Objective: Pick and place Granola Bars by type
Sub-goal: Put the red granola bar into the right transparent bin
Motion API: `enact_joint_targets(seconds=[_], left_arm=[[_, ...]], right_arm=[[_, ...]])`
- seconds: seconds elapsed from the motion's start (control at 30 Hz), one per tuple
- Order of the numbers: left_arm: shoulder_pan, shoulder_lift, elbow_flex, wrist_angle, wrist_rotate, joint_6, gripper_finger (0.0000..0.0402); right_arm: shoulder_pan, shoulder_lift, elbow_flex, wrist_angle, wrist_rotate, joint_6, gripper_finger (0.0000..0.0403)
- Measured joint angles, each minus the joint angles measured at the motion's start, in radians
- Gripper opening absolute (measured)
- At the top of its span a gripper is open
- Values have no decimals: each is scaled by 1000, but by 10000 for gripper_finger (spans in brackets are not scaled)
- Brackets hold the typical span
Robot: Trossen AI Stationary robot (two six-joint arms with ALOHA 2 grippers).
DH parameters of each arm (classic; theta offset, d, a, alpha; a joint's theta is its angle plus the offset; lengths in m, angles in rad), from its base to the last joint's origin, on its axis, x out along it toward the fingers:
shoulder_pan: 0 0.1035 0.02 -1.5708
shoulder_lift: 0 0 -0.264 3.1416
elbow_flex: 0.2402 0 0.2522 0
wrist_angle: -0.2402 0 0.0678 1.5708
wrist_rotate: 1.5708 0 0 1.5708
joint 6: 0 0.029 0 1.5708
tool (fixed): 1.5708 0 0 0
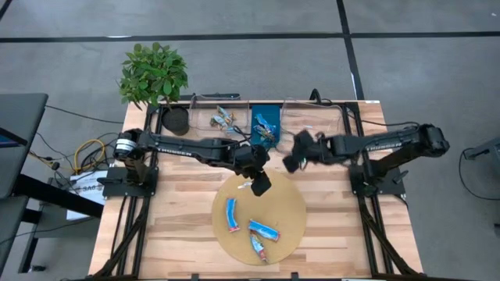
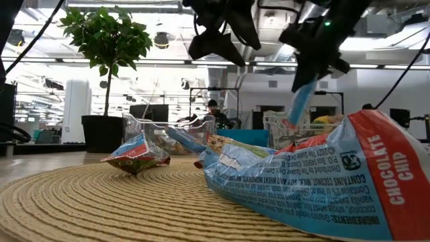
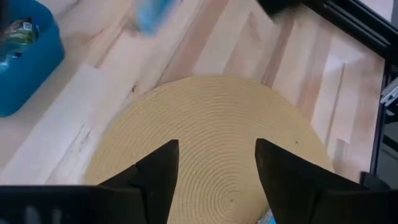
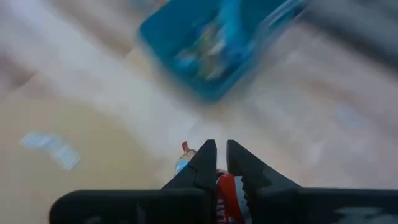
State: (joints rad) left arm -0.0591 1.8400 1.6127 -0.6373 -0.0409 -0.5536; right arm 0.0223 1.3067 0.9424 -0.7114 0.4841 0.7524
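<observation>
Three blue-wrapped granola bars point(image 1: 231, 215), point(image 1: 264, 229), point(image 1: 258, 248) lie flat on the round woven mat point(image 1: 289, 204). My left gripper point(image 1: 262, 184) hovers open over the mat's far part, with nothing between its fingers point(image 3: 217, 168). My right gripper point(image 1: 291, 162) is beyond the mat's far right rim, shut on another blue bar point(image 2: 300, 101). A blue tray point(image 1: 266, 125) and a clear container point(image 1: 223, 119) near the far edge each hold bars. My right gripper pinches the blue and red bar by its upper end point(image 4: 219, 182) between its two fingers, coming from above. The bar hangs below the fingers point(image 2: 310, 67), lifted clear of the table and slightly tilted.
A potted plant point(image 1: 154, 76) stands at the table's far left corner. In the low view a chocolate chip bar point(image 2: 322, 181) lies close to the camera and another bar point(image 2: 138, 156) farther back on the mat. Bare wood lies on either side of the mat.
</observation>
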Motion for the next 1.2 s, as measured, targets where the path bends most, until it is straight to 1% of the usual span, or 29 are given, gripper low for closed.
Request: enact_joint_targets(seconds=[0.07, 0.2, 0.37, 0.47, 0.57, 0.63, 0.77, 0.87, 1.0, 1.07, 1.2], left_arm=[[-4, 0, 0, 0, 0, -12, 200], [-14, 0, 0, 0, 2, -22, 195], [-21, 0, 0, 0, 2, -33, 192], [-23, 0, 0, 0, 1, -37, 192], [-24, 0, 0, 0, 1, -38, 192], [-24, 0, 0, 0, 1, -38, 192], [-24, 0, 0, 0, 1, -38, 192], [-25, 0, 0, 0, 3, -31, 192], [-37, 0, 0, -14, 44, -16, 192], [-51, 0, 0, -63, 45, -72, 192], [-118, 0, 0, -180, -30, -221, 192]], right_arm=[[-59, 0, 35, -22, 36, -66, 12], [-183, 0, 115, -54, 75, -201, 24], [-338, 0, 179, -102, 120, -359, 8], [-429, 0, 191, -129, 95, -387, 12], [-496, 0, 192, -143, 22, -387, 40], [-527, 0, 192, -154, -6, -387, 61], [-556, 0, 192, -172, -11, -408, 103], [-555, 0, 192, -172, -15, -415, 137], [-520, -18, 192, -153, -74, -405, 177], [-490, -34, 192, -141, -107, -405, 192], [-416, -85, 192, -134, -124, -405, 212]])
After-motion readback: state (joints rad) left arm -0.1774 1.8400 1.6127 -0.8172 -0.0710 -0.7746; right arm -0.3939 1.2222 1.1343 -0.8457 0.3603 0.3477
